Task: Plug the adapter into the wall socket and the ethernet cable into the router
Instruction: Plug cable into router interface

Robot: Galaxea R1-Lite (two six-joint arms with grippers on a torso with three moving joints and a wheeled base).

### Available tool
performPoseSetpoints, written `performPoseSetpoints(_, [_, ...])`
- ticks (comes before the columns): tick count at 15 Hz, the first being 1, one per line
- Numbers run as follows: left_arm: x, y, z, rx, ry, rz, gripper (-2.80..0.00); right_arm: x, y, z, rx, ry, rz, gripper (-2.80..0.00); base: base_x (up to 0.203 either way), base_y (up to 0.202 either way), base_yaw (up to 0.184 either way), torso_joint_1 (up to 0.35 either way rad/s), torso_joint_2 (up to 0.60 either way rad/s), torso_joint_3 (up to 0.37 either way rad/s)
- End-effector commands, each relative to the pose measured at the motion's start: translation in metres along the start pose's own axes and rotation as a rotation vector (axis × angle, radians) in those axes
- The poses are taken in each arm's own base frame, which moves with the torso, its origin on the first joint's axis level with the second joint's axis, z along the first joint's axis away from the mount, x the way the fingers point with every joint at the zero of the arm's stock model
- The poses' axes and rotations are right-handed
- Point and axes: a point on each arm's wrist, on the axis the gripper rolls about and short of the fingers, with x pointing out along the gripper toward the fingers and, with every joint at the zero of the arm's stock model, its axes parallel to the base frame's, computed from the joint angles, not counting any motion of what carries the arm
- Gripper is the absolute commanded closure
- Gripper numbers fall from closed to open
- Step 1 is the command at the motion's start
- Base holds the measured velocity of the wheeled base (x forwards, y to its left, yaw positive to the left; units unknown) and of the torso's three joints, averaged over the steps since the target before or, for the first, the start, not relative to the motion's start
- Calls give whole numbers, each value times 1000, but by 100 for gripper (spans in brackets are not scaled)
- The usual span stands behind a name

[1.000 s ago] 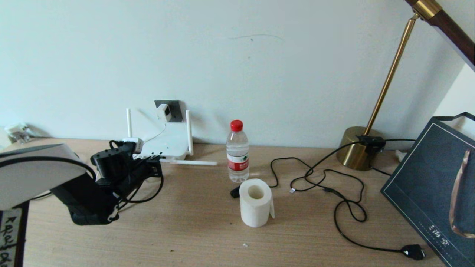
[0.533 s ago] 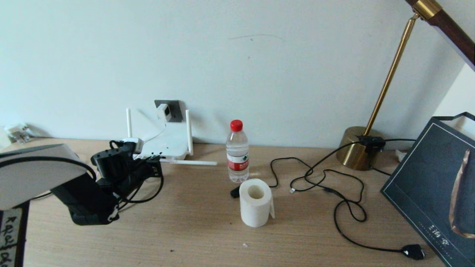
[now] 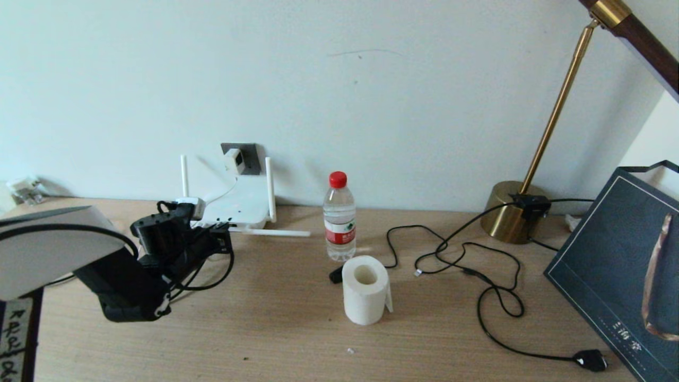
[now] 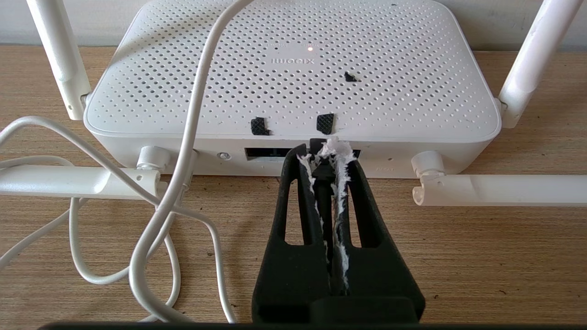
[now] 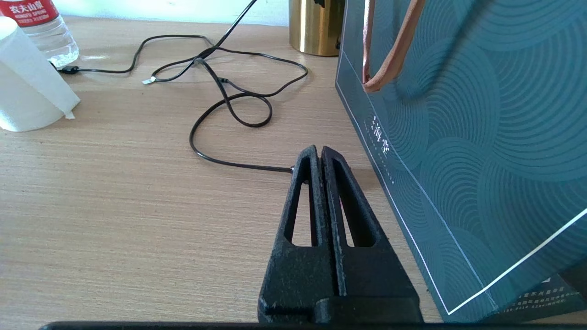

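Left hand [image 4: 324, 156] clenched on the ethernet cable [image 4: 323, 181] plug, its tip at the router [image 4: 293, 68] port edge; seating hidden by fingers. Adapter [image 3: 234, 159] sits in wall socket [image 3: 248, 157], just above the router. Right hand [image 5: 319, 156] pressed shut, empty, over counter [image 5: 114, 192] near right.

White perforated router [image 4: 293, 78], dark-grey wall socket [image 3: 249, 157], teal swirl-patterned bag [image 5: 481, 137], red-capped bottle [image 3: 339, 223]

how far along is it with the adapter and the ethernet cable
Done: the adapter sits in the wall socket. In hand: the left gripper, jaws shut on the ethernet cable, holds its plug at the router ports. Left: seat it fully and let go. The right gripper idles.
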Motion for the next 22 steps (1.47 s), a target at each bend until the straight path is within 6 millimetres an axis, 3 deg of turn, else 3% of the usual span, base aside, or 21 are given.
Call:
performPoseSetpoints(1, [1, 0, -3, 0, 1, 0, 0, 0, 0, 0, 0, 0, 0, 0, 0, 0, 0, 0, 0, 0])
performPoseSetpoints(22, [4, -1, -12, 0, 13, -2, 0, 0, 0, 0, 0, 0, 0, 0, 0, 0, 0, 0, 0, 0])
